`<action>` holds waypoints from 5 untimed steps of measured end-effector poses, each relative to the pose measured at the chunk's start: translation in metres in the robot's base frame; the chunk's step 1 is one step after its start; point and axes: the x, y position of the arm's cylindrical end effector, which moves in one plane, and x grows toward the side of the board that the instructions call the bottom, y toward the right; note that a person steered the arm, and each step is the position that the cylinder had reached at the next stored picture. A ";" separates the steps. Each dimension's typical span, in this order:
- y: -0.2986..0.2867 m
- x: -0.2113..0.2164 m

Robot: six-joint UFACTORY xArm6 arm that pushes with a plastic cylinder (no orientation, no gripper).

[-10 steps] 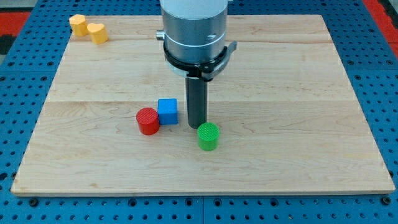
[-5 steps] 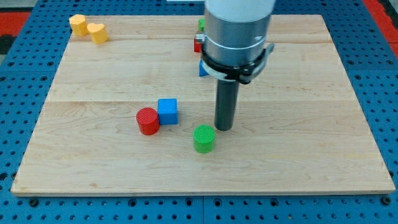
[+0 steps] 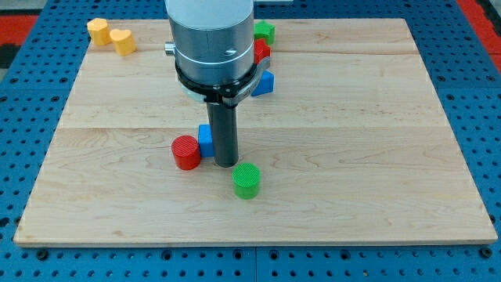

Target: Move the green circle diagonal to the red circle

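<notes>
The green circle (image 3: 246, 181) lies on the wooden board below the middle. The red circle (image 3: 186, 153) lies to its upper left, touching a blue cube (image 3: 206, 139) that my rod partly hides. My tip (image 3: 226, 164) rests on the board just above and left of the green circle, right beside the blue cube and to the right of the red circle.
Two yellow blocks (image 3: 110, 36) sit at the board's top left corner. Behind the arm, a green block (image 3: 264, 32), a red block (image 3: 261, 52) and a blue block (image 3: 263, 83) lie near the top middle, each partly hidden.
My tip swung from right of the green circle to its upper left, next to the blue cube. The green circle slid a little left and down.
</notes>
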 end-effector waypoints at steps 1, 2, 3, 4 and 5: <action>0.023 0.015; 0.085 -0.035; 0.156 -0.072; 0.196 -0.133; 0.196 -0.212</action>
